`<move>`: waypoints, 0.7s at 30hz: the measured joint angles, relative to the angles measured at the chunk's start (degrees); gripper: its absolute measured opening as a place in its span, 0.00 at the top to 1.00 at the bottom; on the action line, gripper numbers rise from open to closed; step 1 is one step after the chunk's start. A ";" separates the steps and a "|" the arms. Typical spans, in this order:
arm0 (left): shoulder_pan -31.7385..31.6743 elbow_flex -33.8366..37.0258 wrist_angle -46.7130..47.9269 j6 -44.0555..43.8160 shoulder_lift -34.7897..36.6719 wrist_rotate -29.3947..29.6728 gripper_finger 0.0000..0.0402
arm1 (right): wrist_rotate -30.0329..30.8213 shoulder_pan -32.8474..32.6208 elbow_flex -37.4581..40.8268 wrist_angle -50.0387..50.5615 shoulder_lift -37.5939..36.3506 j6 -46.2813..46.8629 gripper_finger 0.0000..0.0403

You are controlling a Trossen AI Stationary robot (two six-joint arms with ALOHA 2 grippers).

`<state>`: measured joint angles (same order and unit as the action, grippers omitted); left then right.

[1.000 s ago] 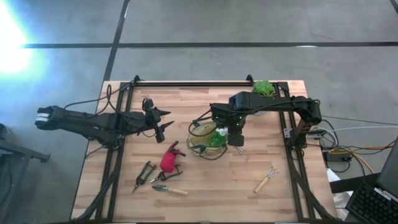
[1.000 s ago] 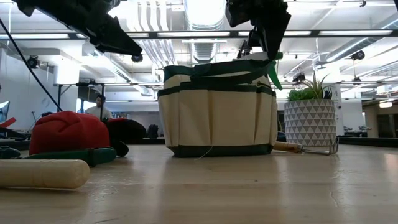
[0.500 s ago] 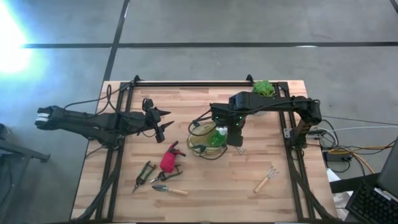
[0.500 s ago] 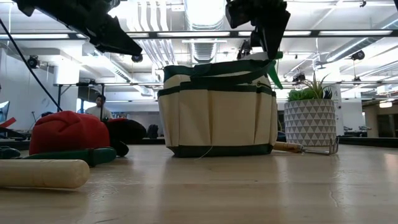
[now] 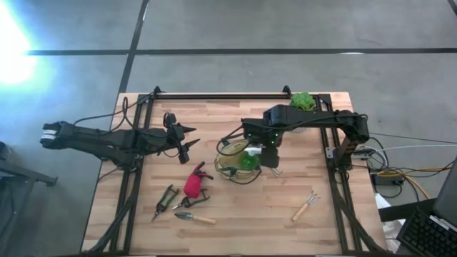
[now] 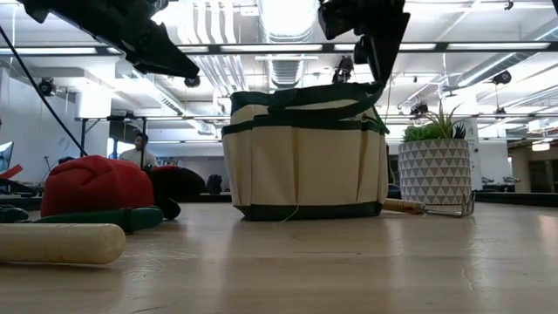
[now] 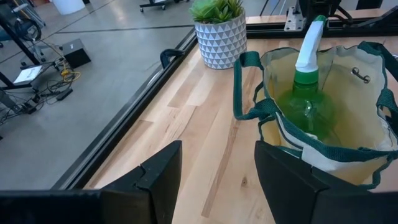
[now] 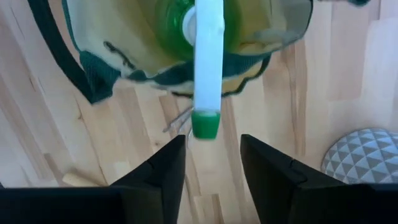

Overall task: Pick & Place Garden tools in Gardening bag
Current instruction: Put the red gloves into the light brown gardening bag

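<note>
High view: the right gripper [image 5: 266,158] hung open over the bag [image 5: 238,159], spray bottle [image 5: 248,158] inside; left gripper [image 5: 187,140] waited open.

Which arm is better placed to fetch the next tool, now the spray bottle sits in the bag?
Left, probably. The left gripper hangs open just above the red-and-black piece, pruners and trowel. The right gripper is open over the bag, nearer only the fork.

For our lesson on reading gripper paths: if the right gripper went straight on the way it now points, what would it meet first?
The right gripper, open, points down over the gardening bag. It would probably first meet the spray bottle standing in the bag; depth is uncertain.
</note>
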<state>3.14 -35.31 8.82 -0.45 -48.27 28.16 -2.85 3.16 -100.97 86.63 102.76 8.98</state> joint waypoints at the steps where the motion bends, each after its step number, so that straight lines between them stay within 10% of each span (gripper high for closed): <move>1: 0.00 0.00 0.00 0.00 0.00 0.00 0.49 | 0.00 0.00 -0.23 0.82 0.00 -0.15 0.62; 21: -0.02 0.00 0.24 0.00 0.00 0.00 0.49 | -0.13 -1.37 -6.52 3.34 -4.86 6.03 0.70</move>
<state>3.11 -35.31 9.06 -0.45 -48.27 28.16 -2.98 1.79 -107.49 89.97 97.90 15.01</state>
